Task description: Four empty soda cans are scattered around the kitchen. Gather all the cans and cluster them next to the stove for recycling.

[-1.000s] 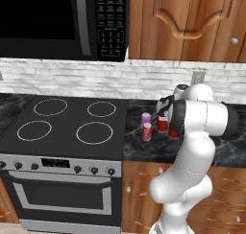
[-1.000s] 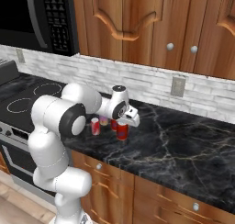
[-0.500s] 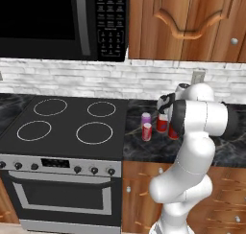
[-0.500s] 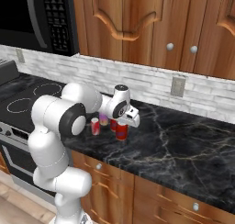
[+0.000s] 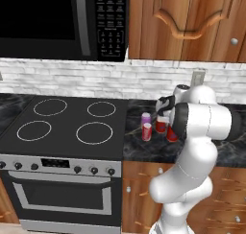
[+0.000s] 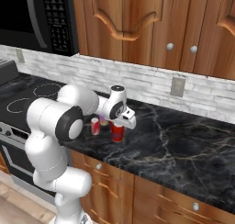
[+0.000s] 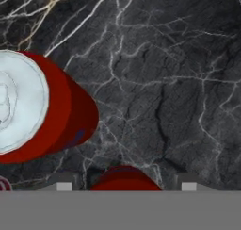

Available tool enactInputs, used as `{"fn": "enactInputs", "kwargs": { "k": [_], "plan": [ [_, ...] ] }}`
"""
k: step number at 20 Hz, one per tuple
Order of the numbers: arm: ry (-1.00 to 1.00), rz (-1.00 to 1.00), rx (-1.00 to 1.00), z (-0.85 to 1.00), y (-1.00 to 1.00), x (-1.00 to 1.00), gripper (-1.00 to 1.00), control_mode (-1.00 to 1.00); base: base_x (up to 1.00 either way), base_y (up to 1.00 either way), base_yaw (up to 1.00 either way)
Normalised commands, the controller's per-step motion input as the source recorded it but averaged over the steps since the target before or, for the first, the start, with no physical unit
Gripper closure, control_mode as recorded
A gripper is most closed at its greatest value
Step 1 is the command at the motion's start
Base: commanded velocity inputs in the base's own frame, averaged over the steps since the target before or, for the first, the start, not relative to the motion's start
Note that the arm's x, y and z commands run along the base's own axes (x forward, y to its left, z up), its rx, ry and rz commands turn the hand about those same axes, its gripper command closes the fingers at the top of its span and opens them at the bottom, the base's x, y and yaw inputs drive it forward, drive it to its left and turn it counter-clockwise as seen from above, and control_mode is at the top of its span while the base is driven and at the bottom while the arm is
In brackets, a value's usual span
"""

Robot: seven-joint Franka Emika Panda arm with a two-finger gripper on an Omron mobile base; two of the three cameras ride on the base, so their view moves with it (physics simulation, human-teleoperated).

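A red can is seen between the gripper fingertips, not yet clasped by the jaws, with another can standing just beside it.

So the gripper is hanging low over the black counter, with red cans right under it. Off to its left stand a small red can and a pink-purple can, and the stove sits further left.

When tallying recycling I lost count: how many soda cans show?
4, all on the counter right of the stove: pink-purple can rearmost, red can before it, third can between the gripper's fingers, fourth can beside that.
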Motion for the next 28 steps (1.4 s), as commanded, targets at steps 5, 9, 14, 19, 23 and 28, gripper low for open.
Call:
{"fn": "enactInputs", "kwargs": {
  "k": [5, 9, 14, 19, 23, 28],
  "plan": [
    [-0.06, -0.07, 0.0, -0.13, 0.2, -0.1, 1.0, -1.0, 0.0, 0.0, 0.0],
    [-0.14, -0.09, 0.0, -0.13, 0.25, 0.0, 1.0, -1.0, 0.0, 0.0, 0.0],
    [-0.12, -0.08, 0.0, -0.16, 0.25, 0.0, 1.0, -1.0, 0.0, 0.0, 0.0],
    [-0.06, -0.07, 0.0, -0.19, 0.25, 0.0, 1.0, -1.0, 0.0, 0.0, 0.0],
    [-0.06, -0.05, 0.0, -0.18, 0.26, 0.0, 1.0, -1.0, 0.0, 0.0, 0.0],
    [-0.04, -0.03, 0.0, -0.19, 0.27, 0.0, 1.0, -1.0, 0.0, 0.0, 0.0]
  ]
}}
